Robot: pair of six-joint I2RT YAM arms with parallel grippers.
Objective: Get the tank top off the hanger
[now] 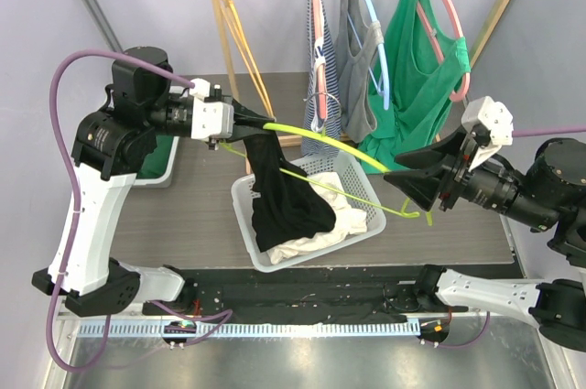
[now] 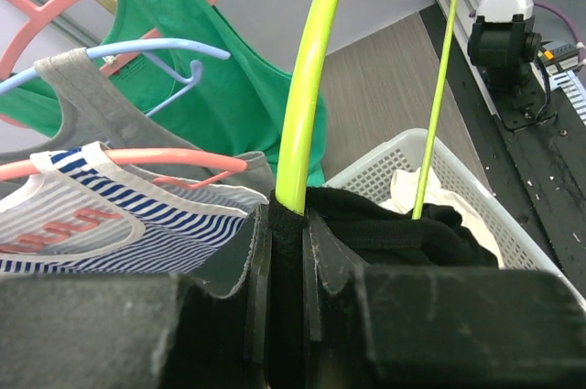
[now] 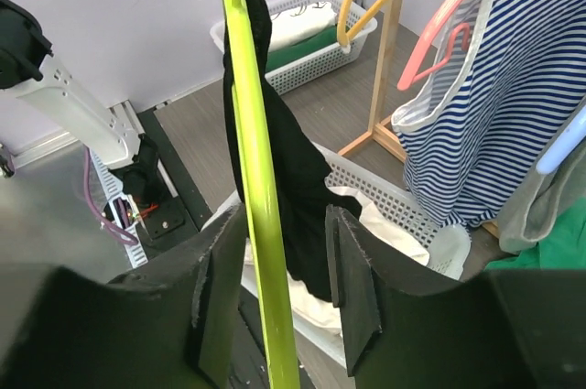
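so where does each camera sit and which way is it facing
top external: above and behind, looking down at basket and rack; left arm and right arm show.
left wrist: on the left arm, looking past the left gripper, shut on hanger and black top, toward hung tops.
right wrist: on the right arm, looking along the hanger toward the left gripper; right gripper open around it.
shared: all three see hanger, black top, basket.

White cloth (image 1: 322, 233) in basket (image 1: 302, 257) half hidden under black tank top (image 1: 284, 201).
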